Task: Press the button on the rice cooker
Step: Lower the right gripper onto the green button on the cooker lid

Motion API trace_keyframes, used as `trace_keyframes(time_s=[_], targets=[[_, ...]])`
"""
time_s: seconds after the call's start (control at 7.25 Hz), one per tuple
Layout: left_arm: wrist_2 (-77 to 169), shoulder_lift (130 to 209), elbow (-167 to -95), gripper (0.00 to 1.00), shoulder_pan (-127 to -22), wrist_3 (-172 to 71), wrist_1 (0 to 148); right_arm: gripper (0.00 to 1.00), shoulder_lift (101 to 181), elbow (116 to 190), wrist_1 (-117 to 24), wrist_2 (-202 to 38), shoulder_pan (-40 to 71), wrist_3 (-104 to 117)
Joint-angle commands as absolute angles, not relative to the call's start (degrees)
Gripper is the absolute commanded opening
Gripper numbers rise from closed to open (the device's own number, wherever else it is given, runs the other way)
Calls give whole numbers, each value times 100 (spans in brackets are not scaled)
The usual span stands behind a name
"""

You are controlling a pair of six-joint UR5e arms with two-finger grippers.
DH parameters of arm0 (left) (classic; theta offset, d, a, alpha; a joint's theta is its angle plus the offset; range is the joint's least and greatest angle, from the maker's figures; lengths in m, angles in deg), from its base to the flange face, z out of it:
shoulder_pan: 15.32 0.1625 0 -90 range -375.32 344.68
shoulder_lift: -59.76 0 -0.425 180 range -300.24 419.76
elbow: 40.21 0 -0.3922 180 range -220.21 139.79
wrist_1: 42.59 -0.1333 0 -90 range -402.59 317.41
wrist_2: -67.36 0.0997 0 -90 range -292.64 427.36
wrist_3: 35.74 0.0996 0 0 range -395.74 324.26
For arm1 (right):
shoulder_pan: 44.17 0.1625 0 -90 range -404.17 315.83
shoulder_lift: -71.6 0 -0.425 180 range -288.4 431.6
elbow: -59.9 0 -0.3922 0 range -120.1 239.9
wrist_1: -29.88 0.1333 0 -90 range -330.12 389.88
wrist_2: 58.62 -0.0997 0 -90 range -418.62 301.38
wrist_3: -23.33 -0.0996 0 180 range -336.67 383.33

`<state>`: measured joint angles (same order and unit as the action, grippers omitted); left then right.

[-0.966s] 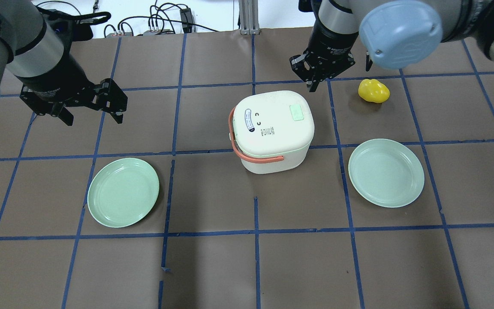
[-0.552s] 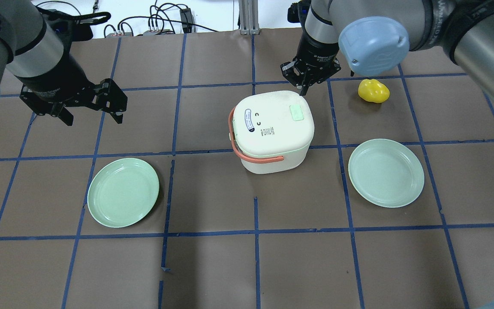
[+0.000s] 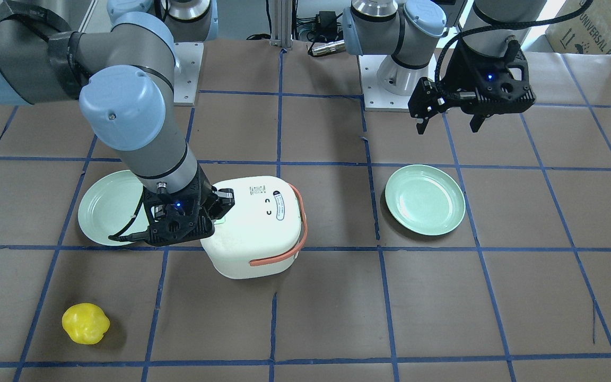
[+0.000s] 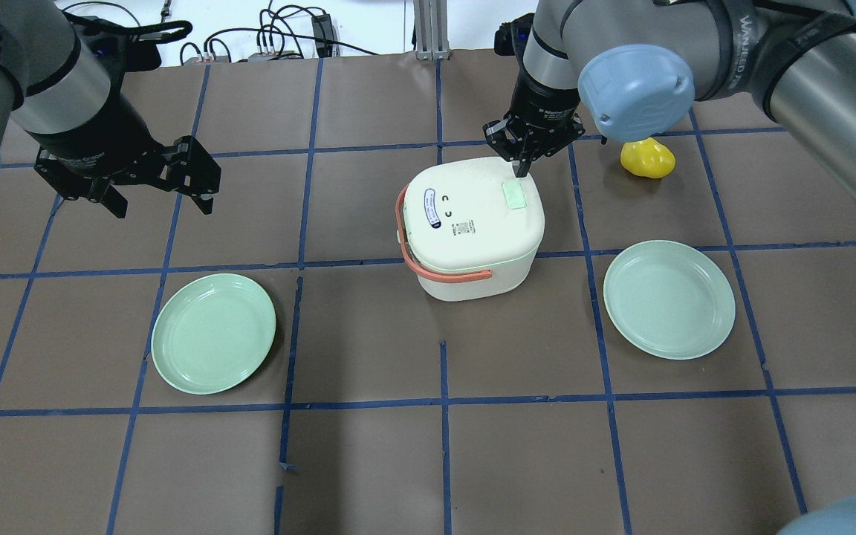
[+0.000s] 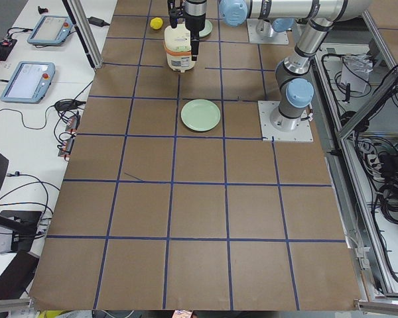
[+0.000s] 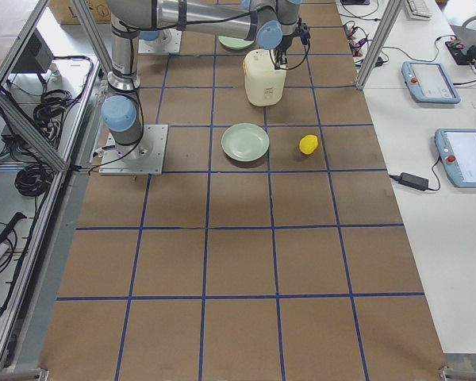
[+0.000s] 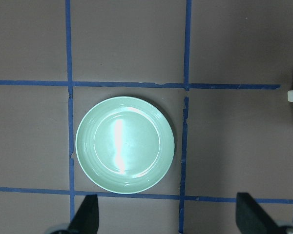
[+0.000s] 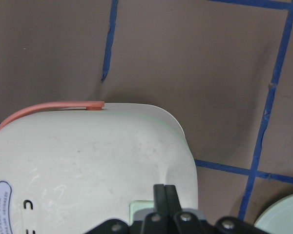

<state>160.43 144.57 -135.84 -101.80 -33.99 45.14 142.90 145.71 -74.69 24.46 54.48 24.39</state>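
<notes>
The white rice cooker (image 4: pixel 469 223) with an orange handle stands mid-table. A pale green button (image 4: pixel 514 196) is on its lid. My right gripper (image 4: pixel 521 169) is shut and empty, tips pointing down at the lid's far edge just beside the button. I cannot tell if they touch it. In the right wrist view the shut fingers (image 8: pixel 164 195) sit over the button (image 8: pixel 140 209) and lid (image 8: pixel 88 161). In the front view the right gripper (image 3: pixel 220 212) hides most of the button on the cooker (image 3: pixel 258 228). My left gripper (image 4: pixel 160 197) is open and empty, far left of the cooker.
A green plate (image 4: pixel 213 333) lies front left and another (image 4: pixel 669 299) front right of the cooker. A yellow lumpy object (image 4: pixel 647 157) lies just right of my right wrist. The left wrist view looks down on the left plate (image 7: pixel 125 144).
My right gripper has moved left and down from beyond the cooker to the lid's far edge by the button. The left arm has not moved.
</notes>
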Motion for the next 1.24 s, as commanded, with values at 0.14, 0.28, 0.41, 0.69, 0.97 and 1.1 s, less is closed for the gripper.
trace_keyframes(time_s=[0.14,0.28,0.41,0.69,0.97,1.1], targets=[[16043,14457,-13584,100,-10180,-3399,4512,8,14332,14656,-7471,2426,5444,2430],[16043,14457,-13584,100,-10180,-3399,4512,8,14367,14665,-7471,2426,5444,2421],[16043,14457,-13584,100,-10180,-3399,4512,8,14410,14665,-7462,2426,5444,2395],[16043,14457,-13584,100,-10180,-3399,4512,8,14411,14673,-7453,2426,5453,2395],[16043,14457,-13584,100,-10180,-3399,4512,8,14428,14682,-7445,2434,5462,2386],[16043,14457,-13584,100,-10180,-3399,4512,8,14420,14682,-7445,2434,5462,2386]])
